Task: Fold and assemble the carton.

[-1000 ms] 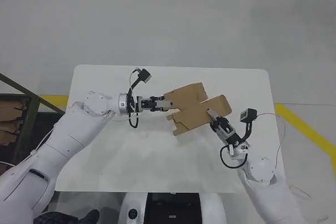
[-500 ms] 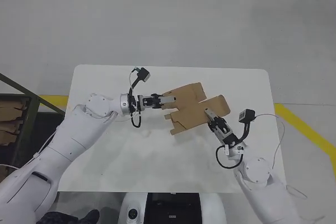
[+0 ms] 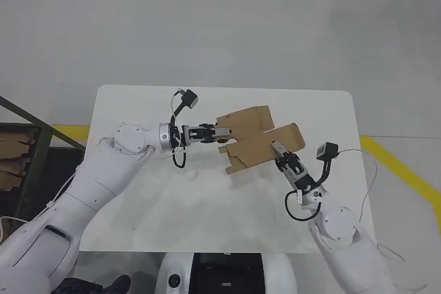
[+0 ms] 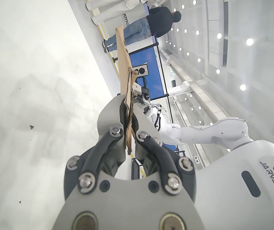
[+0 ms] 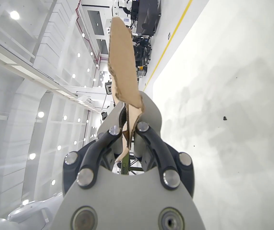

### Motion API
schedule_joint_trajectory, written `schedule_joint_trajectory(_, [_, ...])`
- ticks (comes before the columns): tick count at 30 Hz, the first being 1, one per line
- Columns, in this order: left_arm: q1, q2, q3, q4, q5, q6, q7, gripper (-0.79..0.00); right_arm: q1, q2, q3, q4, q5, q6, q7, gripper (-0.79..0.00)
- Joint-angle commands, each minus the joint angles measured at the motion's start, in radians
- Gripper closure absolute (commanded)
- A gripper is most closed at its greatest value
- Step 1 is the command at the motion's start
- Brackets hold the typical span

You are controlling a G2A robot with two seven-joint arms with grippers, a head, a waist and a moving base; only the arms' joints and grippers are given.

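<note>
Evidently both arms share the carton (image 3: pixel 253 136), held above the table (image 3: pixel 169 213) toward its one o'clock part. Left gripper (image 3: pixel 222 133) clamps the nine o'clock edge and right gripper (image 3: pixel 280 151) the five o'clock edge, probably so opposing pulls can open the flat blank.

White robot, smooth arms (image 3: pixel 106 165).
Black cables (image 3: pixel 173 112) at wrists; left gripper (image 4: pixel 128 112) and right gripper (image 5: pixel 131 114) are grey, with black links (image 4: pixel 98 152), silver screws (image 4: pixel 87 182).
</note>
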Motion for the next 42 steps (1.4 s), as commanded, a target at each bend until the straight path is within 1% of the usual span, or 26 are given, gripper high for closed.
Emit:
schedule_joint_trajectory(1, [-0.002, -0.002, -0.005, 0.005, -0.002, 0.000, -0.007, 0.000, 0.000, 0.000, 0.006, 0.002, 0.002, -0.008, 0.014, -0.785])
schedule_joint_trajectory(7, [-0.010, -0.005, -0.031, 0.031, -0.022, -0.007, -0.060, 0.000, 0.009, 0.004, 0.051, 0.036, 0.017, -0.032, 0.052, -0.785])
schedule_joint_trajectory(13, [-0.020, -0.004, -0.053, 0.062, -0.063, -0.001, -0.187, 0.000, 0.039, 0.013, 0.109, 0.100, 0.006, -0.095, 0.133, -0.785])
schedule_joint_trajectory(22, [-0.036, -0.014, -0.062, 0.121, -0.138, -0.018, -0.348, 0.000, 0.127, 0.028, 0.143, 0.235, 0.036, -0.219, 0.397, -0.785])
schedule_joint_trajectory(26, [-0.054, -0.022, -0.047, 0.128, -0.138, 0.011, -0.398, 0.000, 0.174, 0.034, 0.145, 0.295, 0.037, -0.293, 0.505, -0.785])
schedule_joint_trajectory(32, [-0.068, -0.032, -0.019, 0.115, -0.119, 0.040, -0.427, 0.000, 0.243, 0.039, 0.130, 0.373, 0.062, -0.387, 0.625, -0.785])
schedule_joint_trajectory(37, [-0.074, -0.037, -0.009, 0.123, -0.115, 0.037, -0.424, 0.000, 0.280, 0.040, 0.105, 0.409, 0.093, -0.419, 0.701, -0.785])
schedule_joint_trajectory(42, [-0.075, -0.038, -0.018, 0.137, -0.130, 0.023, -0.410, 0.000, 0.280, 0.046, 0.096, 0.430, 0.105, -0.449, 0.758, -0.785])
